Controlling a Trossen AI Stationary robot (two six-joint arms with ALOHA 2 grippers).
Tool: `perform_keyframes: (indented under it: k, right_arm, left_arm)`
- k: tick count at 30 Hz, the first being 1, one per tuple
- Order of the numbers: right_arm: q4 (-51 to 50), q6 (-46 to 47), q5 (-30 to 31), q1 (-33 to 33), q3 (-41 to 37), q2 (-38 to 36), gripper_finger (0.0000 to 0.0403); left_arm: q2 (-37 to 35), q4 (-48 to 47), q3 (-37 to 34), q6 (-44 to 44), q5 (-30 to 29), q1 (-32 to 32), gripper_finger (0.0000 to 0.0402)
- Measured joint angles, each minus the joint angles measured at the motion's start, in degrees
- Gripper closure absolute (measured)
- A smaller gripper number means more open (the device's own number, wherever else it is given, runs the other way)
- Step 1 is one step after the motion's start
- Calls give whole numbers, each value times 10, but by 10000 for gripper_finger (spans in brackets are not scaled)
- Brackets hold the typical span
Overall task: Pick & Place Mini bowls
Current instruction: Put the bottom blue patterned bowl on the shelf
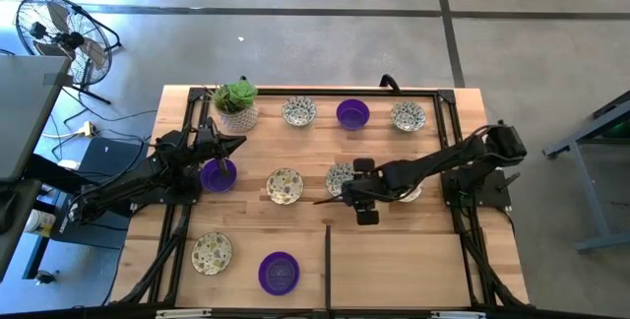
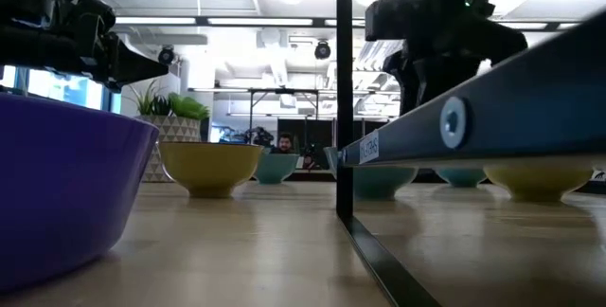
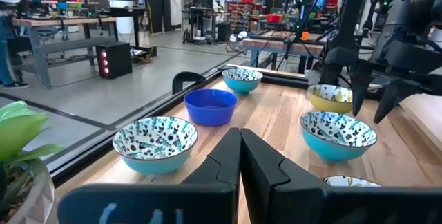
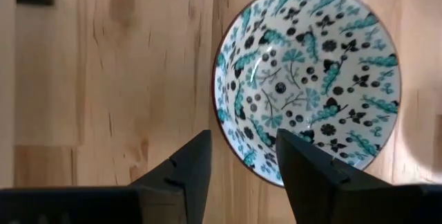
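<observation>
- Right gripper (image 4: 240,156): fingers parted, pointing straight down at the table, holding nothing. In the right wrist view one finger (image 4: 314,165) overlaps the near rim of a patterned bowl (image 4: 309,82); the other stands over bare wood just beside it. Whether either touches the rim cannot be told.
- Judgement: the step in hand concerns this bowl, either just set down or about to be gripped by its rim. To do it well, keep the fingers astride the rim wall, one inside and one outside, move vertically, and avoid dragging the bowl sideways across the wood.
- The high view places this bowl (image 1: 340,177) mid-table, under the right arm's wrist.
- Left gripper (image 3: 240,156): fingers fully together, empty, poised above a purple bowl (image 1: 218,175) on the left side of the table.
- Bowls, all upright and none holding anything that can be seen: three along the far edge, patterned (image 1: 298,111), purple (image 1: 352,113), patterned (image 1: 408,115); one purple and three patterned across the middle; two near the front, patterned (image 1: 212,252) and purple (image 1: 279,272).
- Potted plant (image 1: 236,104): far left corner, a pale pot holding green foliage, well apart from the right gripper.
- Risk, as a judgement: bowl walls are glossy and shallow; a rim grip may slip if off-centre.
</observation>
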Motion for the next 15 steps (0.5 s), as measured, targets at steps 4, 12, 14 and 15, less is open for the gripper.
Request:
perform_keyframes:
  k: [4, 12, 14, 15]
  right_arm:
    - [-14, -35, 7, 0, 0, 8, 220]
    - [-6, -126, 12, -6, 0, 55, 225]
    - [-1, -141, 23, -8, 0, 66, 236]
    - [2, -148, 26, -9, -1, 69, 243]
  left_arm:
    - [0, 0, 0, 0, 0, 0, 401]
    - [0, 0, 0, -1, 0, 0, 401]
    - [0, -1, 0, -1, 0, 0, 401]
    - [0, -1, 0, -1, 0, 0, 401]
